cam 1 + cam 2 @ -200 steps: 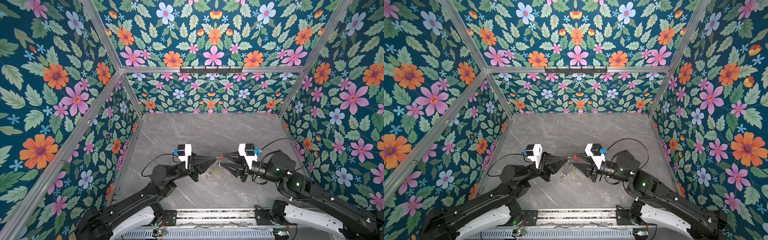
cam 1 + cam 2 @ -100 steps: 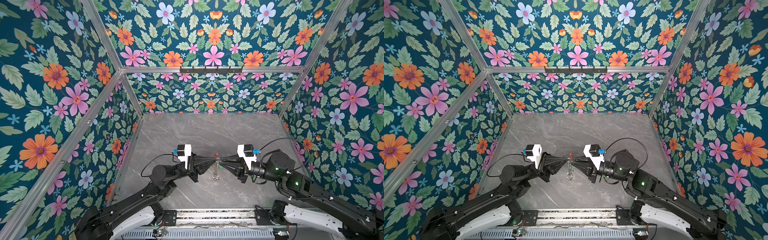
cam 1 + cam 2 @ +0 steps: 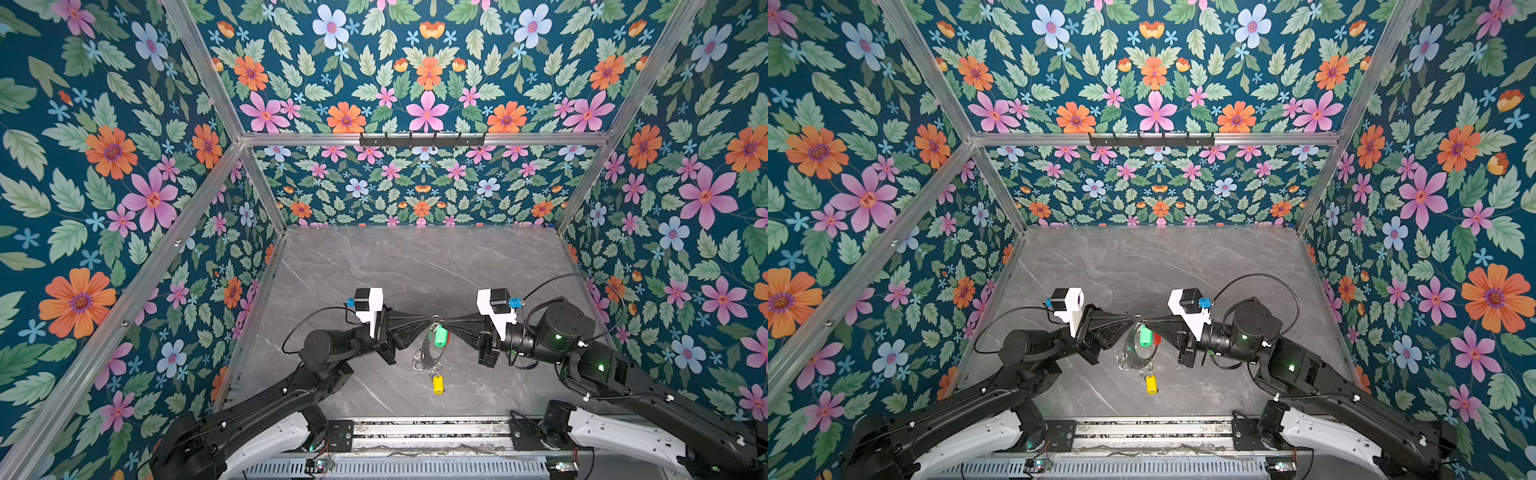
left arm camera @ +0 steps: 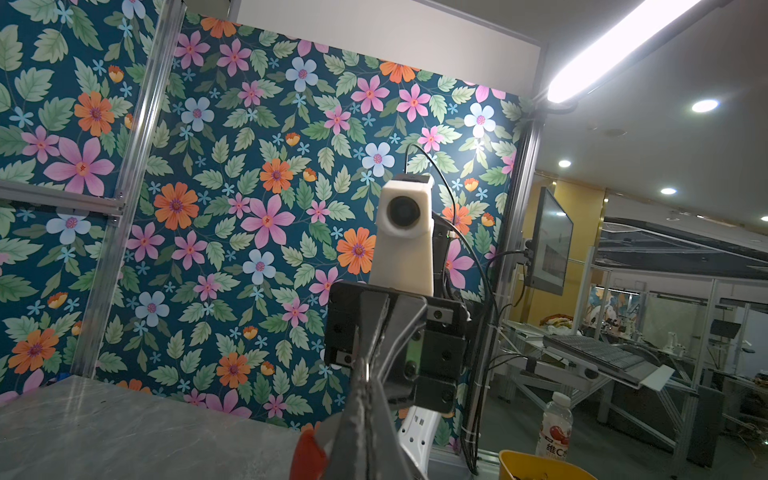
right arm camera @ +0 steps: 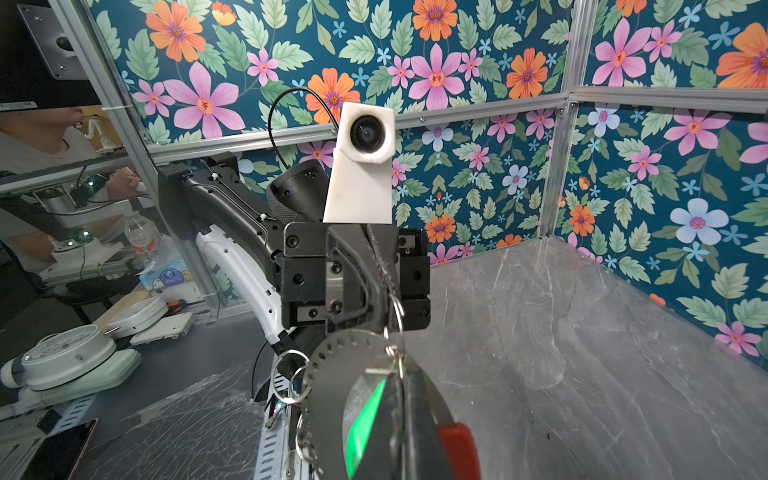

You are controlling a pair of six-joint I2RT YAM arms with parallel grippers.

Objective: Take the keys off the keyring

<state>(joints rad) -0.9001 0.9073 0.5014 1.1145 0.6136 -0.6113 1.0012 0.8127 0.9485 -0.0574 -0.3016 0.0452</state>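
Observation:
The keyring hangs above the table's front middle, a grey hoop with a red-tagged key behind the green one. The green-tagged key dangles near its top. The yellow-tagged key hangs at its bottom. Small bare loops sit on the hoop's left. My left gripper is shut on the hoop's top, holding it up. Tip to tip with it, my right gripper is shut there too. Its fingers hide the exact contact.
A grey marble table lies between floral walls on three sides. A black hook rail runs along the back wall. Both arm bases stand on the metal rail at the front edge.
My right gripper's jaws have closed at the top of the keyring, beside the left fingertips. The hoop has swung to hang straight down. The left gripper has stayed shut.

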